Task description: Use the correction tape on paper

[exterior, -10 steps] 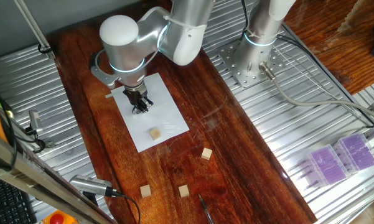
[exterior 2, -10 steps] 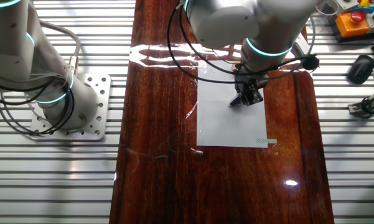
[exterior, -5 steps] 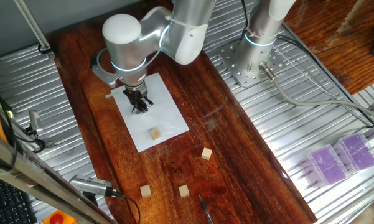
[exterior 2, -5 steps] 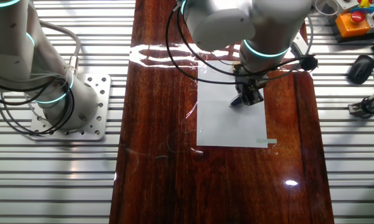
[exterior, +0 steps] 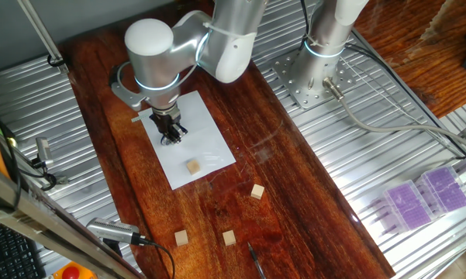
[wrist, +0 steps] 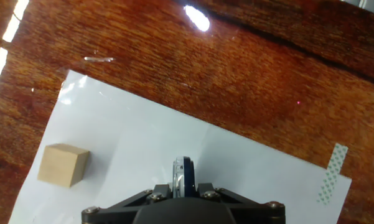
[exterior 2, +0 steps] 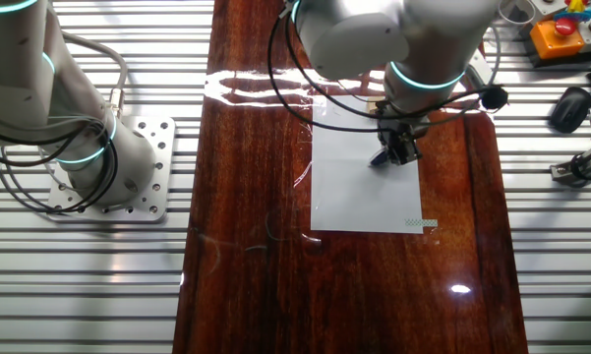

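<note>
The small dark correction tape dispenser with its translucent pale rim (wrist: 183,176) was held edge-on between the fingers of the pincer (wrist: 184,186), which was closed on it from both sides. Its nose pointed down at the plain white rectangular sheet of paper (wrist: 236,168); whether the tip touched the sheet could not be determined from any view.

Compared with the views half a second and one second prior, the pincer (exterior: 170,133) had shifted a short way across the sheet, not toward the small tan wooden cube (exterior: 192,167) lying on the paper's near end but sideways toward the left long edge. The other fixed view confirmed the same: the pincer (exterior 2: 397,152) sat slightly further to one side of the sheet (exterior 2: 359,202) than before. The paper itself had not moved on the dark polished wooden counter (exterior: 295,201), and the strip of patterned tape (wrist: 331,173) at its corner remained in place.

Assessment: the displacement was consistent with a drawing stroke in progress. No white tape line could be distinguished against the white sheet, so laydown was unverified. The stroke direction led sideways, not toward the cube, so no obstruction was expected.
</note>
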Robot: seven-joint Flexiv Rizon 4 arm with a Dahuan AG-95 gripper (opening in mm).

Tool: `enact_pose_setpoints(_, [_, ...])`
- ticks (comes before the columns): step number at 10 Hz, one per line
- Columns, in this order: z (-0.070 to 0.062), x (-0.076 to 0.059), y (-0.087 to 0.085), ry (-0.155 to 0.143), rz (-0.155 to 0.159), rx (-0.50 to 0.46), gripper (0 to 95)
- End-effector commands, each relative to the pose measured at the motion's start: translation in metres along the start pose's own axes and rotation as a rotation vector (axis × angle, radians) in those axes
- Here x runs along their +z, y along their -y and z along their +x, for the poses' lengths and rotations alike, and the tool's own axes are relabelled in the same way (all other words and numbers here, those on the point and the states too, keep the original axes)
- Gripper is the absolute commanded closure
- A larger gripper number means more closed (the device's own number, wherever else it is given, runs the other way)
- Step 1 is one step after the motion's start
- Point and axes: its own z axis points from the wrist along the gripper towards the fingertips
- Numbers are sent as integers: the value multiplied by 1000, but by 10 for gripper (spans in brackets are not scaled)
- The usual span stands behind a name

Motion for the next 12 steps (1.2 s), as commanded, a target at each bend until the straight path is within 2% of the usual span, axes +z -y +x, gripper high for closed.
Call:
enact_pose_setpoints(1, [-6,5,1,8,-3,-2,950])
enact_pose_setpoints(2, [-8,5,1,8,-3,-2,950])
enact_pose_setpoints(3, [-10,4,2,-6,-3,-4,950])
enact_pose_setpoints(6, [-7,-3,1,-40,-4,-8,950])
enact_pose_setpoints(7, [-5,-3,1,-42,-3,-9,950])
enact_pose_setpoints(12, [23,-1,-7,-47,7,-15,950])
